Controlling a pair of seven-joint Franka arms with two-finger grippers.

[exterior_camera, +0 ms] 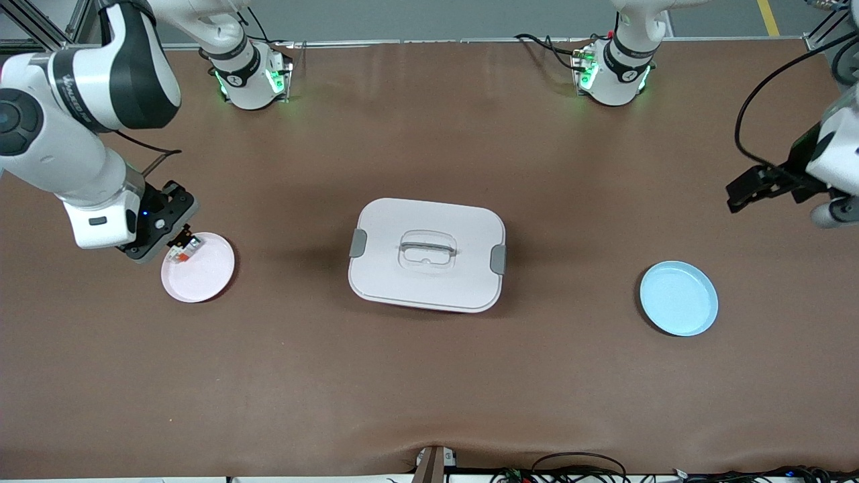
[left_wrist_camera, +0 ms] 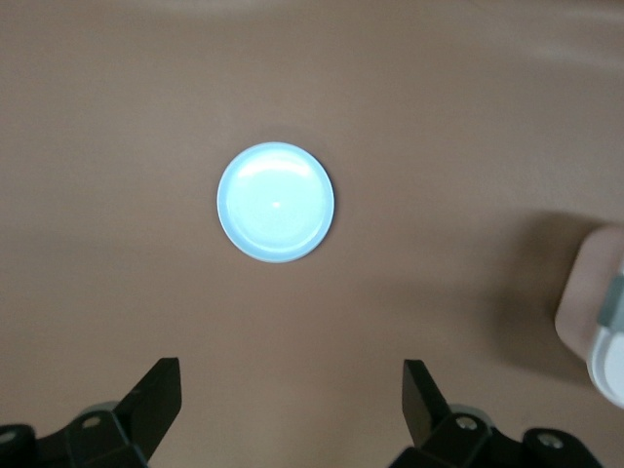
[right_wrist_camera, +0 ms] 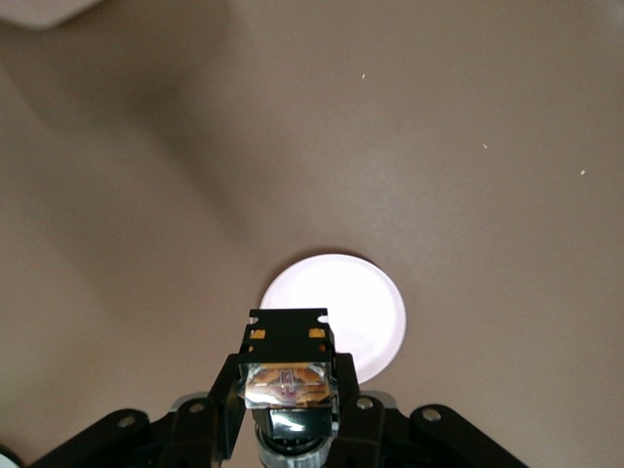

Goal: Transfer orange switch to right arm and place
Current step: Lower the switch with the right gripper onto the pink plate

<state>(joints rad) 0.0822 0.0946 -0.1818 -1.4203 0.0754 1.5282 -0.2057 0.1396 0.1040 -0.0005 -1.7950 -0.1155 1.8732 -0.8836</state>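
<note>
The orange switch is a tiny black block with orange marks and a clear faceted part. My right gripper is shut on it, high above the pink plate at the right arm's end of the table. The right wrist view shows the switch clamped between the black fingers of the right gripper, with the pink plate below. My left gripper hangs open and empty over the table at the left arm's end. In the left wrist view the left gripper has its jaws wide apart.
A white lidded box with a handle and grey clips sits mid-table; its corner shows in the left wrist view. A light blue plate lies empty near the left arm's end, nearer the front camera than the left gripper.
</note>
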